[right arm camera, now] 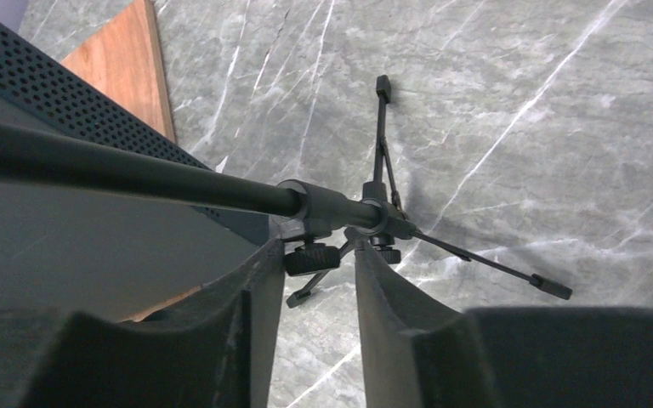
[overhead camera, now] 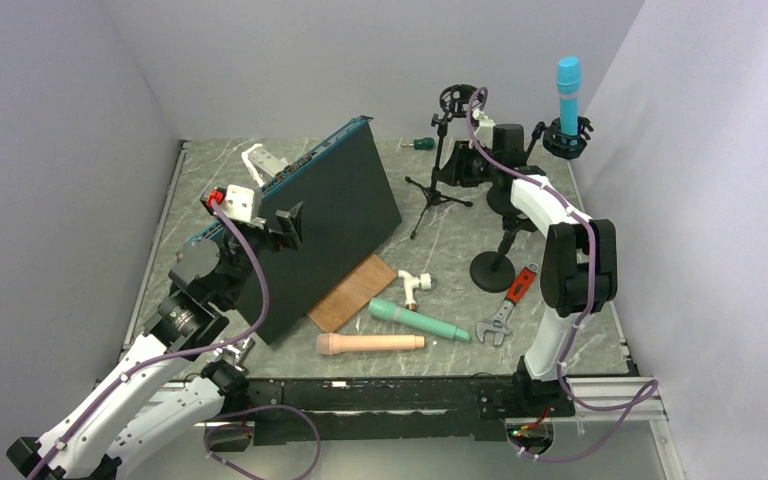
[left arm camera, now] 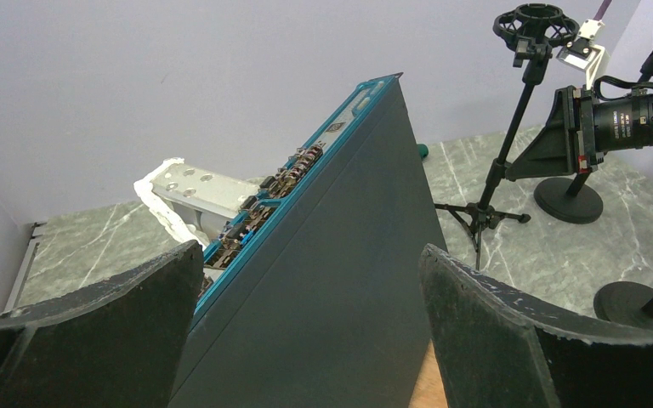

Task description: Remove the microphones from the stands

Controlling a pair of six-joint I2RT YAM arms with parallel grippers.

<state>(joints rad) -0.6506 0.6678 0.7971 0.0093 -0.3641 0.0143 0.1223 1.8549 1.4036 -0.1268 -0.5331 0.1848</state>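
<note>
Hovering my left claw point(left arm camera: 310, 255) wide apart by the tilted dark metal chassis point(overhead camera: 330, 230), I had my right claw point(right arm camera: 319, 251) narrowed around the thin black tripod stand point(right arm camera: 136, 174), clamped or not I couldn't tell, the bright-blue cylindrical microphone point(overhead camera: 568, 88) upright to its right in a black ring-cradle stand point(overhead camera: 567, 142).

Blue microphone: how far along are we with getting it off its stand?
Done: the tripod stand's mount is empty; a green microphone and a pink microphone lie on the table. In hand: the right claw is at the tripod stand's lower pole; the left claw is open. Left: the blue microphone sits in its mount, untouched.
</note>
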